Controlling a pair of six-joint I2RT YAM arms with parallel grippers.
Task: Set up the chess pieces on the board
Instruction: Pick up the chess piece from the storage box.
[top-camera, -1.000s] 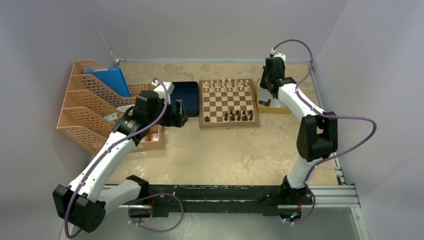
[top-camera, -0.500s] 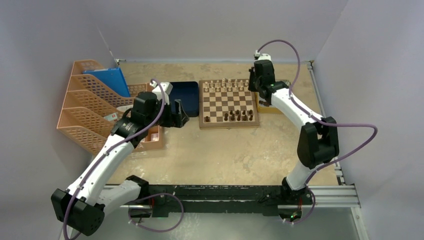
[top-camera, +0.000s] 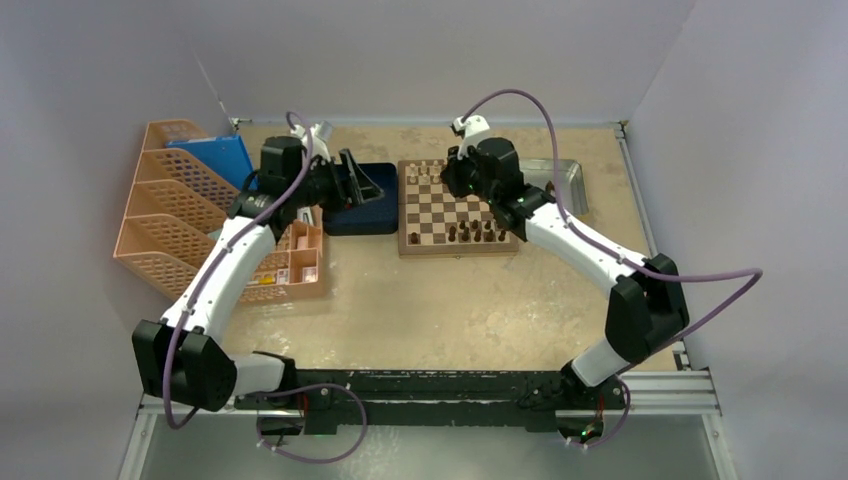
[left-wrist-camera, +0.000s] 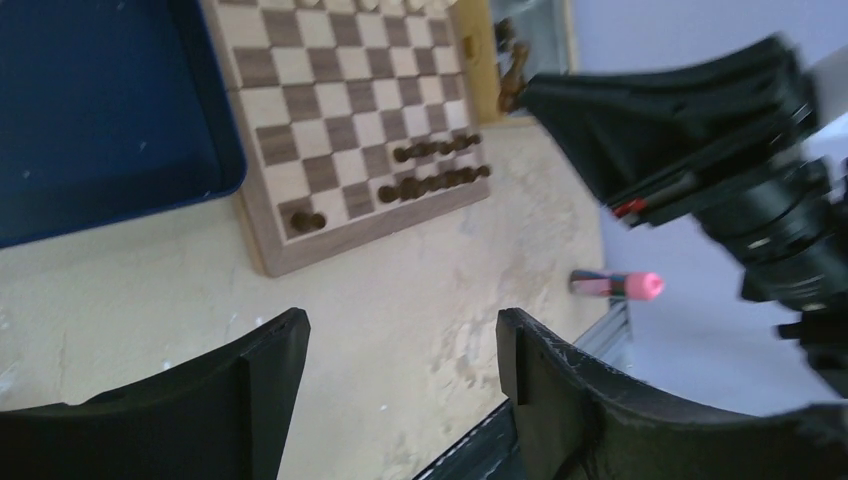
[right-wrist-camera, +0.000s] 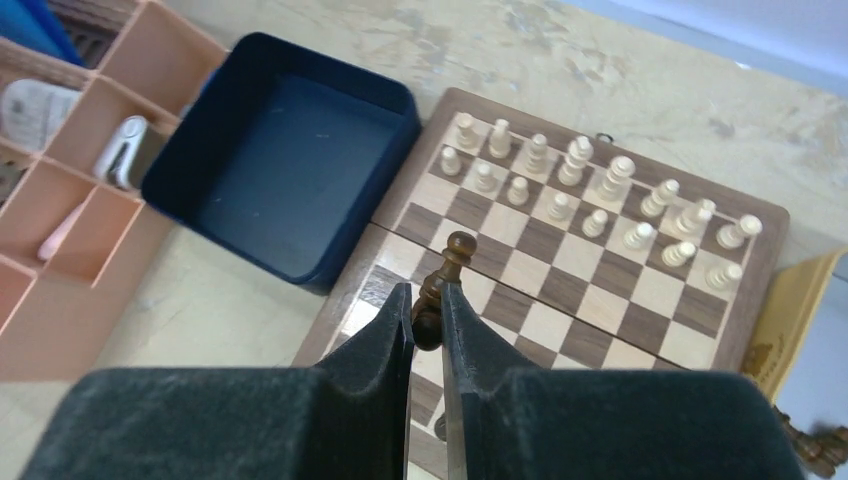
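Setup approx. three-quarters done: pale wooden chessmen (right-wrist-camera: 590, 195) fill 2 far rows of chequered wooden chessboard (top-camera: 458, 249), dark brown wooden chessmen (top-camera: 478, 233) incomplete, right gripper (right-wrist-camera: 428, 310) pinching another dark piece (right-wrist-camera: 447, 270), left gripper (left-wrist-camera: 400, 325) wide, empty.

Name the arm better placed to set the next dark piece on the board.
Right. The right gripper is shut on a dark piece above the board; the left gripper is open and empty by the blue tray.
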